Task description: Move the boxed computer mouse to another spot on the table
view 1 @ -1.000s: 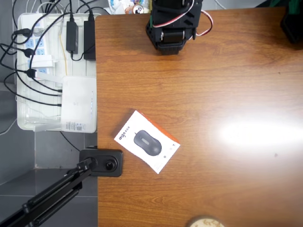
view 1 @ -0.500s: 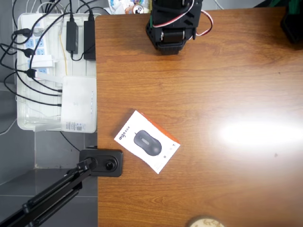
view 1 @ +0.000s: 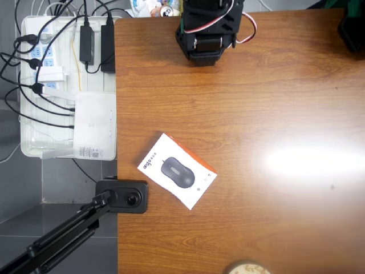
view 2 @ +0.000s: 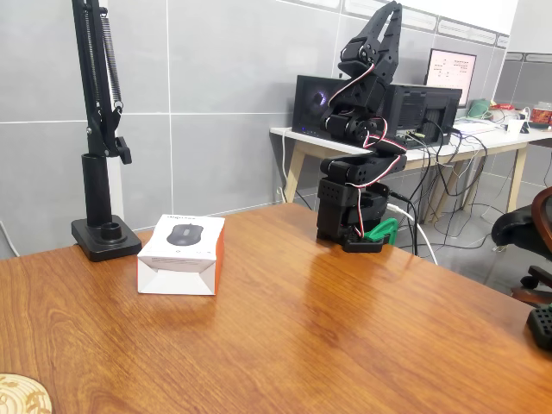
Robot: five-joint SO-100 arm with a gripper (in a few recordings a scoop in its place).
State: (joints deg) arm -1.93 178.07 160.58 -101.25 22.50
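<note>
Pincer point(view 2: 390, 10) raised (jaws together); one boxed computer mouse point(view 1: 177, 170) on table point(view 1: 274, 114).

Black arm point(view 2: 358, 164) of blocky segments, red-and-white cables looped along it, a pointed black pincer point(view 2: 385, 19).

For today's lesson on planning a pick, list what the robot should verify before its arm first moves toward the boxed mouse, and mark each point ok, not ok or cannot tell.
1. Flat white carton with an orange side and a pictured grey mouse lies flat on the table: ok.
2. Nothing on or touching the carton: ok.
3. Bare brown wood-grain tabletop between arm and carton: ok.
4. Black tool raised above the arm's base, holding nothing: ok.
5. Tool open enough for the carton: cannot tell.
6. Black lamp base stands apart from the carton: ok.
</note>
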